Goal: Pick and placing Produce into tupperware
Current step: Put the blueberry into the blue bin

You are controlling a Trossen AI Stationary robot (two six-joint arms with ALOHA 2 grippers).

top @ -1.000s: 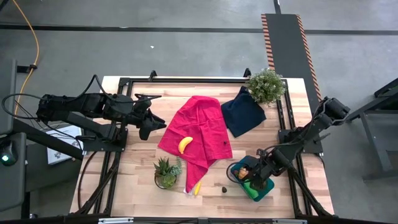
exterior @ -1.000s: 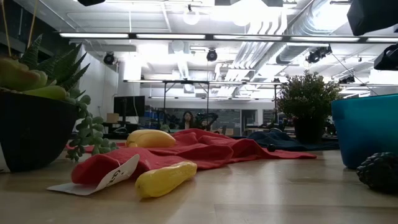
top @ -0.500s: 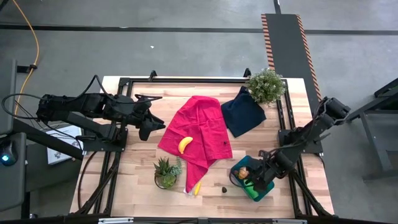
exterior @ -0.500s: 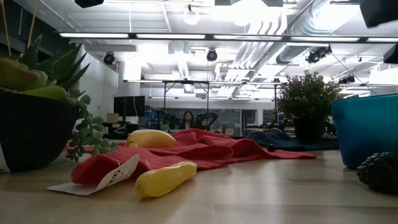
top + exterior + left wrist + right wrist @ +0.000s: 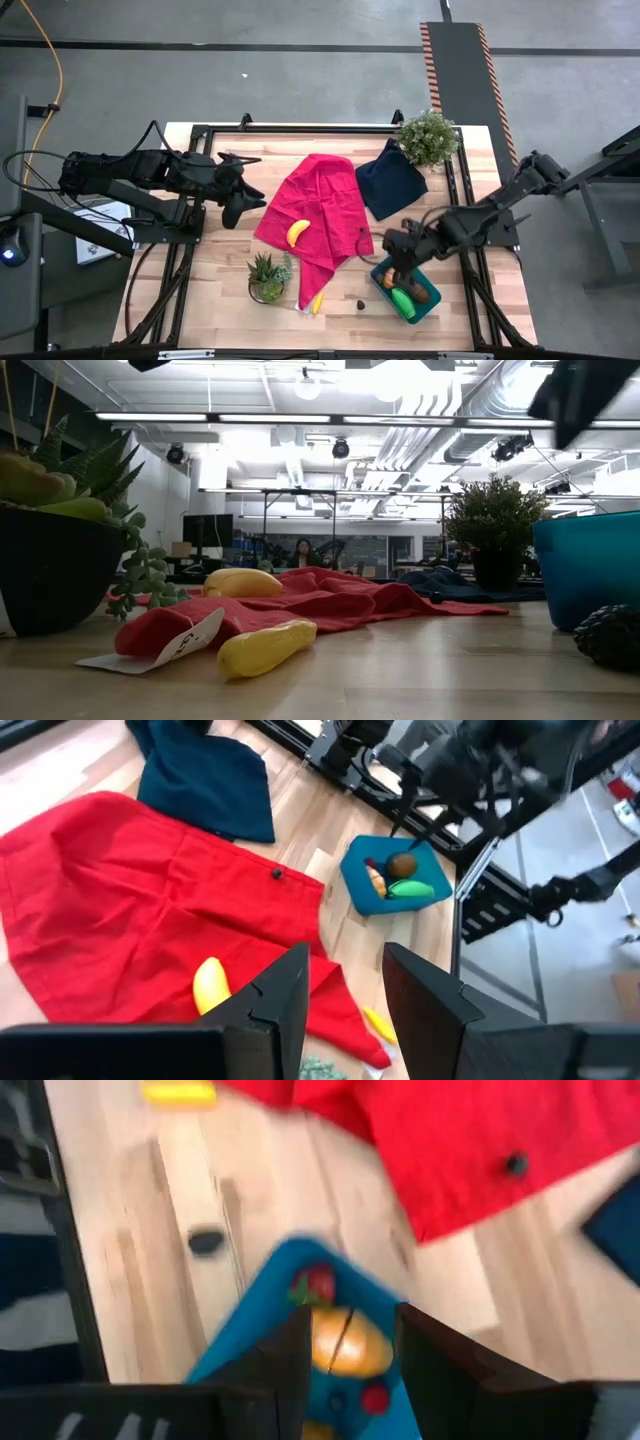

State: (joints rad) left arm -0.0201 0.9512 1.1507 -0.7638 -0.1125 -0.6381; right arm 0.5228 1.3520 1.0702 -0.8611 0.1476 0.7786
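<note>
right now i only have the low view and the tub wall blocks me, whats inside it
Observer: At least four pieces lie in the tub: an orange one, a brown one, a green one and a red one.
Operator: wheres the right claw
Observer: The right claw is above the tub's end nearer the red cloth, open and empty.
Operator: and the left
Observer: The left claw hangs open on the far side of the red cloth, well away from the tub.
</note>
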